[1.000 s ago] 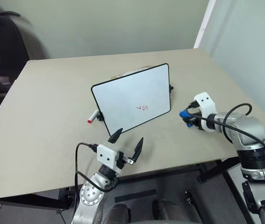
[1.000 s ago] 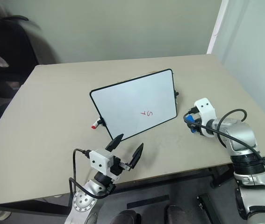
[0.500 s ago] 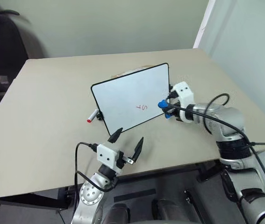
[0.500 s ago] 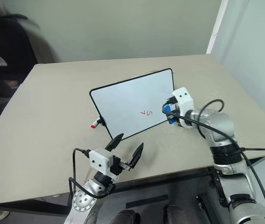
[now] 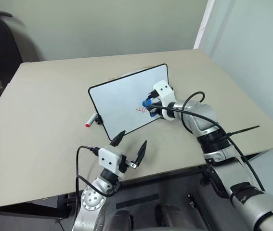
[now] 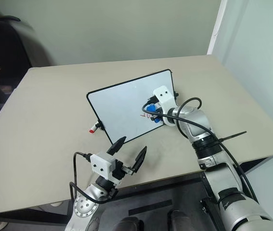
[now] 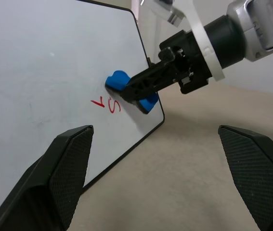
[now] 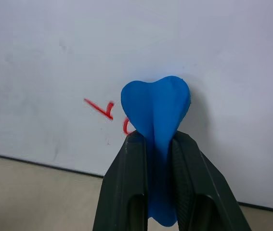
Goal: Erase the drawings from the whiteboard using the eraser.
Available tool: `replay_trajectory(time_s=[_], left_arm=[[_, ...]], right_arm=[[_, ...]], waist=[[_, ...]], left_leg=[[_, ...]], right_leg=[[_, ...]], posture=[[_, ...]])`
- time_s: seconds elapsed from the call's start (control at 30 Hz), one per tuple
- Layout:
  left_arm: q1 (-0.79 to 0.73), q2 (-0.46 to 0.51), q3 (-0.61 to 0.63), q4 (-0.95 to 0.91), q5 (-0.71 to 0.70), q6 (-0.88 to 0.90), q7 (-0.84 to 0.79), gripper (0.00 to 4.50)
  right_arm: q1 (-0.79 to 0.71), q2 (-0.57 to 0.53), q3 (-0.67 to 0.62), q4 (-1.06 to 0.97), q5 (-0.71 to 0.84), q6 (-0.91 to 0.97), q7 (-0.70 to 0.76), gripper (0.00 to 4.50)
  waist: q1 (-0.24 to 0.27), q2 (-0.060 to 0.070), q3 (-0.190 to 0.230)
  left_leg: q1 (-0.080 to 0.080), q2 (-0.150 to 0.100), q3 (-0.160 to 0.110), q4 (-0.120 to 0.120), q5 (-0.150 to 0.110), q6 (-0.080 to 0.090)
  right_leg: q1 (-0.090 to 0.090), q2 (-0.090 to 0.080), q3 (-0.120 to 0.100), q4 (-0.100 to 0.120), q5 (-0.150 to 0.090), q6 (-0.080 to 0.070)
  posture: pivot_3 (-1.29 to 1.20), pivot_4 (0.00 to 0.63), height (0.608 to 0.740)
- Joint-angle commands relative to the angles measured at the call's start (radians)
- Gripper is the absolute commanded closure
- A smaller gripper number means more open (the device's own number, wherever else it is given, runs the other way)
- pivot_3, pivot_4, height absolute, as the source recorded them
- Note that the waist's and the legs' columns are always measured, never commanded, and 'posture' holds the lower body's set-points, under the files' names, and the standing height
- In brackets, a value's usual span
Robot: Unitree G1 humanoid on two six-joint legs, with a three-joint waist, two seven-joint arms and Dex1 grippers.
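Eraser pressed at the red marks, board propped loosely on the desk.

Head views: right hand (image 6: 151,112) clamped on the eraser (image 5: 148,104) against the whiteboard (image 5: 119,96) beside the drawings (image 5: 139,109); too hard a push could tip or slide the tilted board on the tan desk (image 5: 40,115); left hand (image 5: 129,147) spread wide, idle; marker (image 5: 92,120) beside the board; pale wall behind. Left wrist view: eraser (image 7: 119,82) just beside the marks. Right wrist view: soft eraser (image 8: 156,110) squeezed, could slip.

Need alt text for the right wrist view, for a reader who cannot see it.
The right gripper, jaws shut on the blue eraser, presses it against the whiteboard beside the red drawings. A strip of tan table runs beneath the board's black edge.
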Motion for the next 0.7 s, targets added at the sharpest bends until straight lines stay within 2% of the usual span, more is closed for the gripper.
replay_trajectory(time_s=[0.03, 0.4, 0.7], left_arm=[[0.005, 0.001, 0.003, -0.048, -0.012, -0.019, -0.001, 0.00], [0.009, 0.004, 0.007, -0.054, -0.020, -0.018, 0.001, 0.00], [0.000, 0.002, 0.009, -0.044, -0.020, -0.020, 0.002, 0.00]], right_arm=[[0.010, 0.020, 0.026, 0.011, -0.018, -0.009, 0.010, 4.18], [0.001, 0.044, 0.041, 0.063, -0.049, -0.027, 0.029, 4.18], [-0.083, 0.010, -0.028, 0.090, -0.050, -0.058, 0.018, 4.18]], waist=[[0.000, 0.000, 0.000], [-0.003, 0.000, 0.001], [-0.003, -0.001, 0.004]], left_leg=[[0.000, 0.000, 0.000, 0.000, 0.000, 0.000], [0.000, 0.000, 0.000, 0.001, 0.001, -0.001], [-0.002, 0.000, 0.001, 0.001, 0.001, -0.003]], right_leg=[[-0.001, 0.000, 0.000, 0.000, 0.000, 0.000], [-0.003, 0.000, 0.000, 0.000, 0.001, -0.002], [-0.007, 0.000, 0.000, 0.000, 0.003, -0.005]], posture=[[0.00, 0.150, 0.739], [0.00, 0.150, 0.739], [0.00, 0.150, 0.739]])
